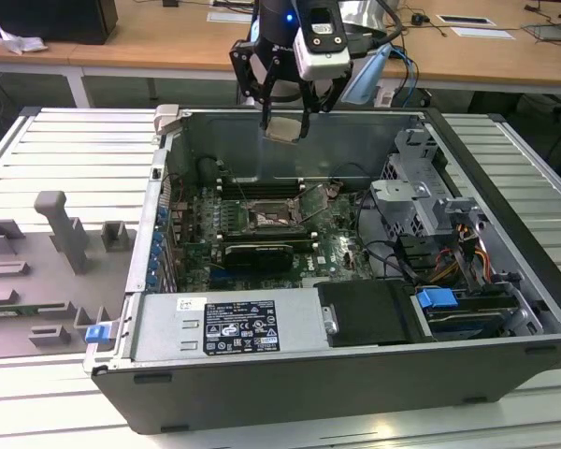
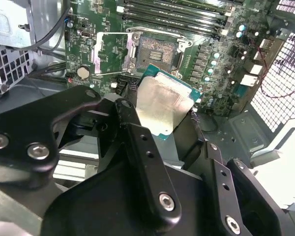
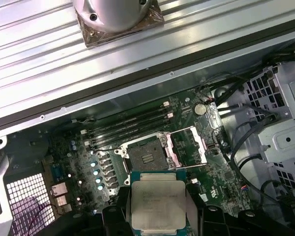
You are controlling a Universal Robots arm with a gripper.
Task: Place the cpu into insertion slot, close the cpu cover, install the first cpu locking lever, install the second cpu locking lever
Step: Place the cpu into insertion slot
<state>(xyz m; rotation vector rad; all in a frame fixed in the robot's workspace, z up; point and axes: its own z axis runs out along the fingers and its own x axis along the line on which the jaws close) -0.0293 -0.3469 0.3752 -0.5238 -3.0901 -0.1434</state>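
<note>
Counting first, pls: how many of each did you get? (A)

1 cpu (image 1: 282, 131), 1 insertion slot (image 1: 266, 220), 1 cpu cover (image 3: 187, 147), 1 gripper (image 1: 285, 127) w/ 2 fingers (image 2: 137, 135). Also 4 long memory slots (image 3: 128, 125), 1 coin cell (image 3: 200, 108) and 1 labelled PSU box (image 1: 229, 327). (B)

What were the jaws doing? (A)

Pinching the cpu by 2 opposite edges, 1 finger per side. Both wrist views showed that. (B)

Where was the cpu vs. the insertion slot? (A)

It hung above the slot, well apart from it and not seated. In the exterior view it was up near the case's top rim. (B)

How did it look? (A)

Flat and square, w/ a pale silver-grey metal top and a thin green board edge round it. The top caught glare in the second wrist view. (B)

And the slot itself? (A)

It was open, w/ its dark centre and metal rim showing. The cover was swung open and lay just beside the slot, on its coin-cell side, w/ green mobo visible through its square window. The memory slots ran just beside another side of the slot. The PSU box sat well apart from it. (B)
</note>
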